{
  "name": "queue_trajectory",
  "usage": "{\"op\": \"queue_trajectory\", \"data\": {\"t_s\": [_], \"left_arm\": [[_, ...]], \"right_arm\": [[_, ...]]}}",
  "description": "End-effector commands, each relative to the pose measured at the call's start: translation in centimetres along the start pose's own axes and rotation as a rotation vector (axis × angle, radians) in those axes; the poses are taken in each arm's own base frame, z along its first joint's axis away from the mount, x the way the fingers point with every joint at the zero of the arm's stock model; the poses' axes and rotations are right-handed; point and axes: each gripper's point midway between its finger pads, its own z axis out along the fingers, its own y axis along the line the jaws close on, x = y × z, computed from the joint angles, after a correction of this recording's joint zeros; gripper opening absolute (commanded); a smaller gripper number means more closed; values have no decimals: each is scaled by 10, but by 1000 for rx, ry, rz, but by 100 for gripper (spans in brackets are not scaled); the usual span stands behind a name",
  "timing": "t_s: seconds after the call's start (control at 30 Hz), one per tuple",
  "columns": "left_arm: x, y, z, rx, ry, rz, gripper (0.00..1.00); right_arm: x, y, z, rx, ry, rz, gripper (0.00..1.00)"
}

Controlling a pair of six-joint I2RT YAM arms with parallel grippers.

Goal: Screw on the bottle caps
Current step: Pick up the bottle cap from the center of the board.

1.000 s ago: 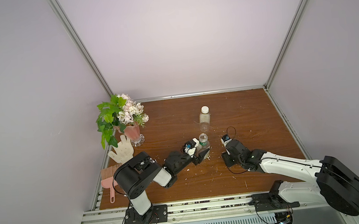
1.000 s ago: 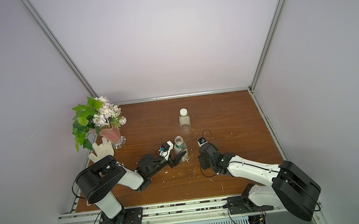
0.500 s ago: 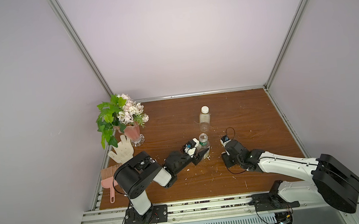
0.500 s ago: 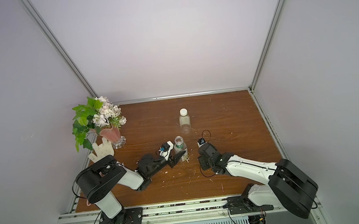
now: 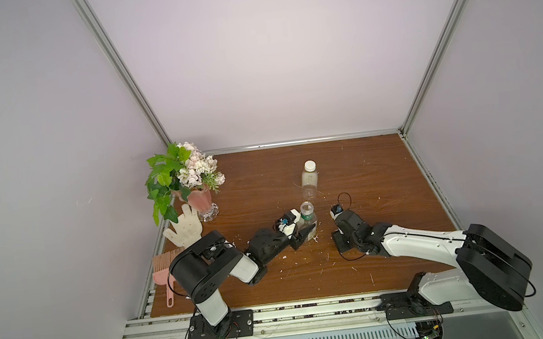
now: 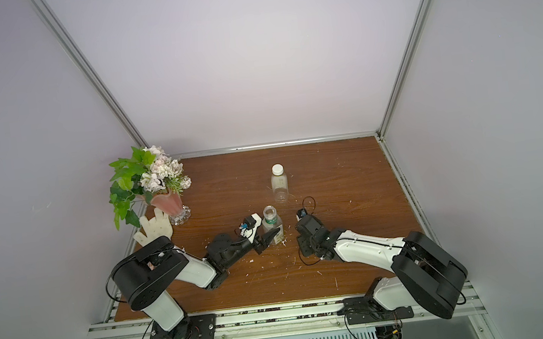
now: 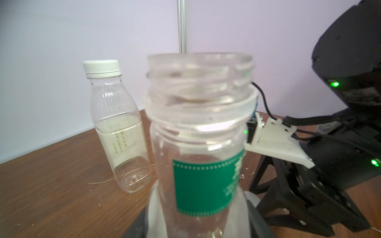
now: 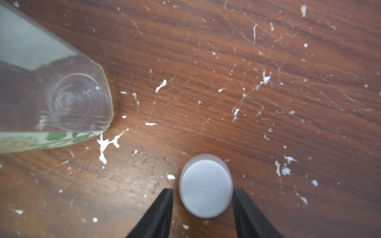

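Observation:
The green-labelled bottle (image 5: 308, 213) (image 6: 270, 221) stands upright mid-table with its threaded neck (image 7: 198, 82) open. My left gripper (image 5: 307, 232) (image 7: 198, 222) is shut on its lower body, a white pad on each side. A loose white bottle cap (image 8: 206, 185) lies flat on the wood to the right of that bottle (image 8: 51, 92). My right gripper (image 8: 203, 190) (image 5: 339, 241) points down over the cap, hiding it in both top views. The black fingertips (image 8: 165, 202) flank the cap, one at its rim, the other a sliver away. Behind stands the plain bottle (image 5: 309, 181) (image 7: 119, 131), wearing its white cap (image 7: 101, 67).
A pink vase of flowers (image 5: 196, 196), a white hand-shaped piece (image 5: 184, 229) and a pink brush (image 5: 165, 273) sit along the left edge. White crumbs (image 8: 107, 142) are scattered over the brown tabletop (image 5: 367, 166). Walls enclose three sides.
My left gripper has closed onto the labelled bottle. The right arm has shifted slightly towards the bottle, and its fingers have narrowed a little around the cap.

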Motion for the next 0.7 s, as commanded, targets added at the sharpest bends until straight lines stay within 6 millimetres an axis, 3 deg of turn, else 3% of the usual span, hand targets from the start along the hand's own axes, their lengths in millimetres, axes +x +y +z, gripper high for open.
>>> {"op": "queue_trajectory", "data": {"t_s": [0.0,0.67], "left_arm": [[-5,2,-3,0,-21,3,56],[-4,-5,-4,40,-18,-14,56]], "right_arm": [[-15,4,-2,8,-32,9,53],[-19,6,7,21,-24,-13,46]]}}
